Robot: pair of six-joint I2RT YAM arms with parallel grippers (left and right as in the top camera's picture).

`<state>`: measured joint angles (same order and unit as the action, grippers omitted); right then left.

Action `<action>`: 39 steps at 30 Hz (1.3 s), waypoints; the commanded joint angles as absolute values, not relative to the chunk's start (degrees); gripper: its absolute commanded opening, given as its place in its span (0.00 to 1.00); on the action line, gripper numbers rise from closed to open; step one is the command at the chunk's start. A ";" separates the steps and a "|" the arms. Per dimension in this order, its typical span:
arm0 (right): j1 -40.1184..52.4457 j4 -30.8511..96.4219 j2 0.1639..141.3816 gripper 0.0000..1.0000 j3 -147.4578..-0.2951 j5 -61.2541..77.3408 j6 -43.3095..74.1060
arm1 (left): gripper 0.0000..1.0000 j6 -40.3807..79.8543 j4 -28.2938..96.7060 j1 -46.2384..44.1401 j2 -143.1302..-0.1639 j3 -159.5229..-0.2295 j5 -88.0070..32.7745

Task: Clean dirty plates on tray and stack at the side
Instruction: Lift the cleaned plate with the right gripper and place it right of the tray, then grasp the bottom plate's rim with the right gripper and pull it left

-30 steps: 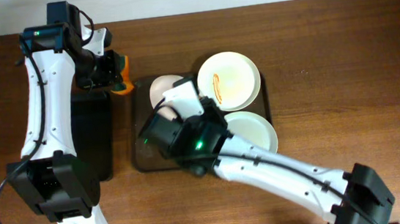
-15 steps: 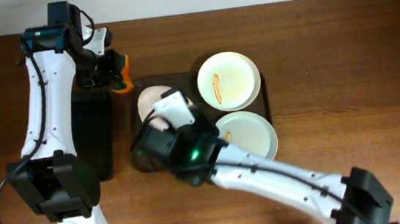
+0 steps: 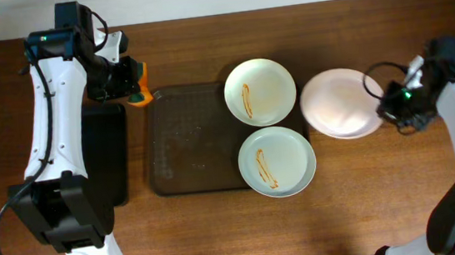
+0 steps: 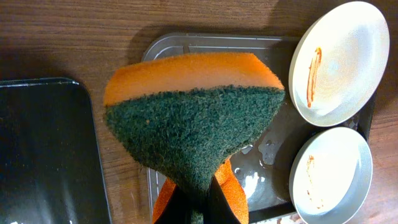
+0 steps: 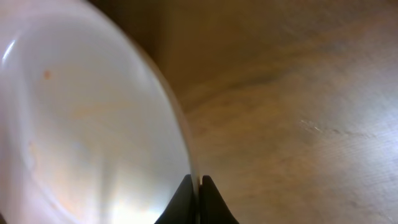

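Right gripper [image 3: 383, 104], clamped on the rim of a pale round plate [image 3: 338, 104], had carried it rightward off the dark translucent tray [image 3: 188, 152]; left gripper [image 3: 128, 80] still pinched an orange-green sponge [image 4: 193, 118].

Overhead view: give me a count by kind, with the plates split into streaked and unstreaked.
Streaked plates: 2
Plate with no visible streak: 1
Large brown-grey tray: 1
Black tray: 1
Sponge: 1
Total: 6
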<state>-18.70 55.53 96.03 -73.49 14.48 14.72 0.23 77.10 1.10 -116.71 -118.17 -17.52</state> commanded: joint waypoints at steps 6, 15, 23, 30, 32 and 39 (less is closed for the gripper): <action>-25.12 34.41 94.98 0.04 -56.03 6.92 13.74 | 0.00 0.62 77.19 1.13 -116.57 -117.99 -17.72; -22.09 52.75 86.76 0.74 -65.45 24.62 10.72 | 0.00 0.60 78.02 0.64 -116.57 -117.84 -17.69; 1.28 53.36 84.75 0.49 -57.49 15.11 12.91 | 0.00 0.60 77.82 -4.10 -116.66 -116.97 -11.51; 10.61 41.52 85.08 0.34 -48.93 5.26 18.96 | 0.00 0.60 77.17 -4.08 -116.66 -116.97 -11.51; 10.59 39.29 85.62 0.33 -47.92 5.30 18.98 | 0.00 0.60 76.93 -4.08 -116.66 -116.97 -11.51; 10.61 35.79 89.58 0.16 -46.68 5.72 19.44 | 0.00 0.60 76.75 -4.08 -116.66 -116.97 -11.51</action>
